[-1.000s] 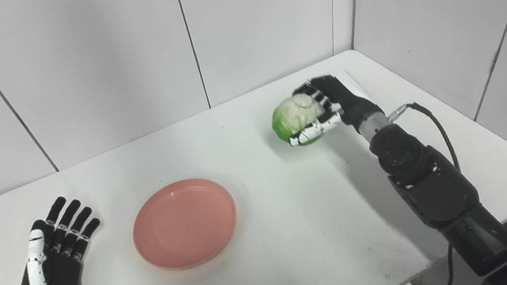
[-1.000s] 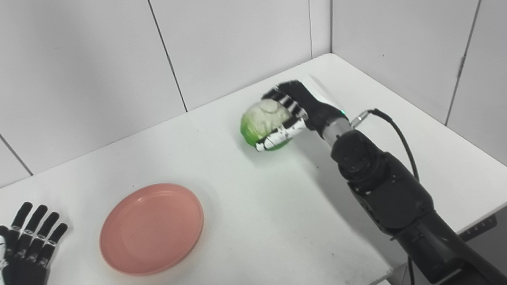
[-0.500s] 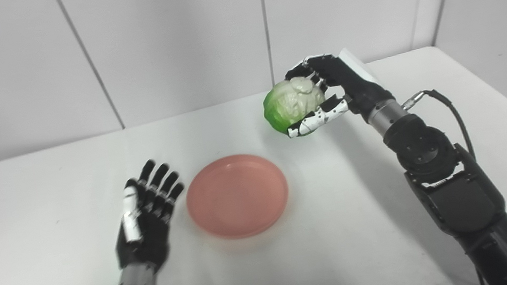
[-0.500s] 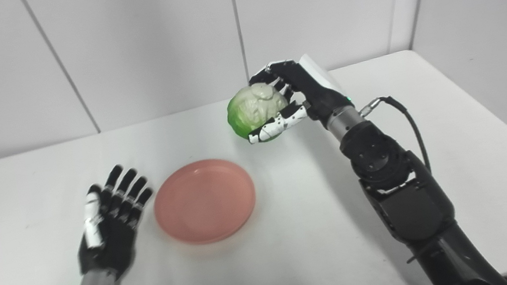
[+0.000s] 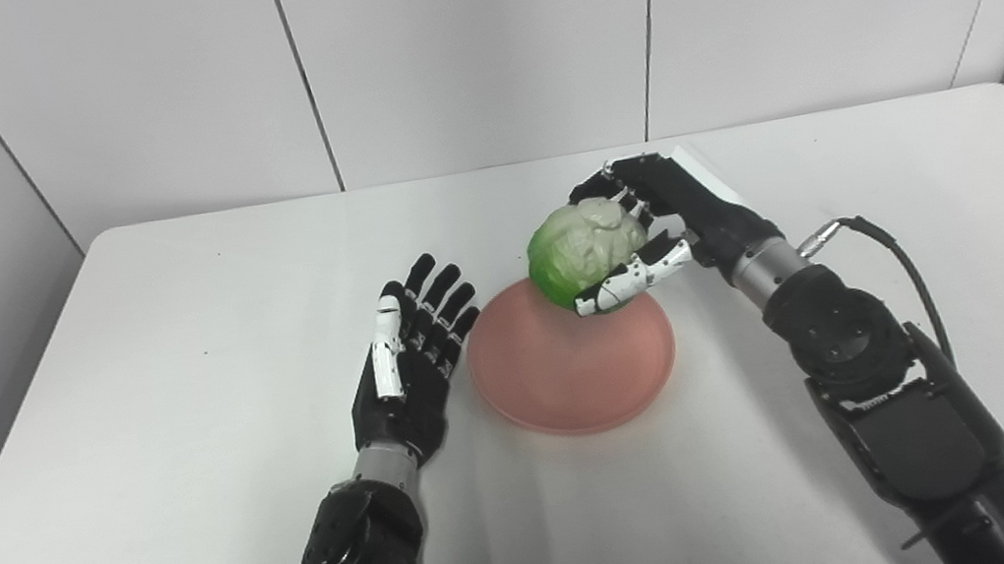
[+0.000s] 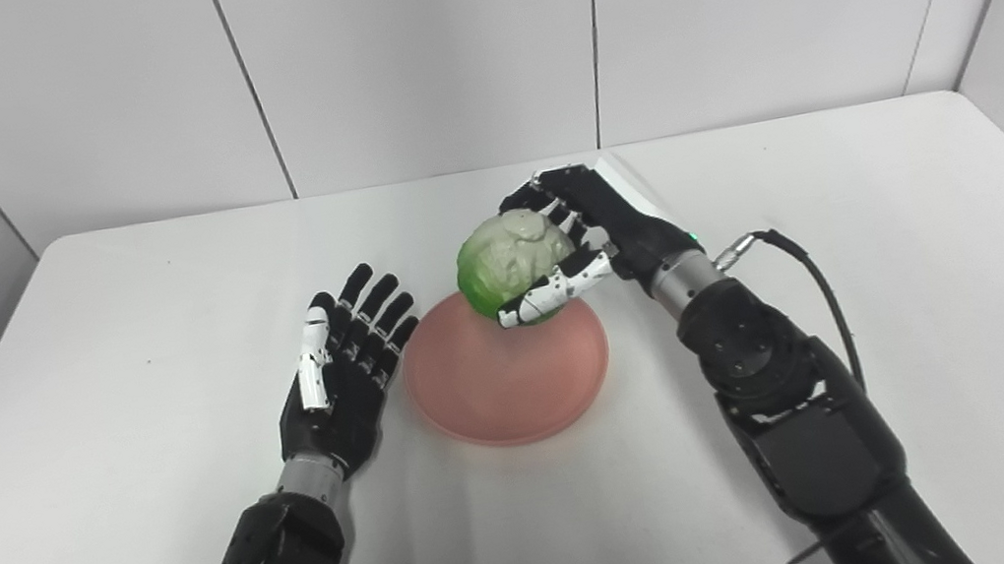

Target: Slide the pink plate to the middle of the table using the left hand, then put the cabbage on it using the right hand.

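Note:
The pink plate lies flat near the middle of the white table. My right hand is shut on the green and white cabbage and holds it in the air over the plate's far edge. My left hand is held open above the table just left of the plate, its fingers spread and close to the plate's rim; contact there cannot be made out.
White wall panels stand close behind the table's far edge. A black cable loops off my right forearm. The table's left edge drops off beside a grey wall.
The camera has swung left, so the whole picture shifted. My right hand has carried the cabbage leftward from beside the plate to above the plate's far edge. The left hand has moved closer to the plate.

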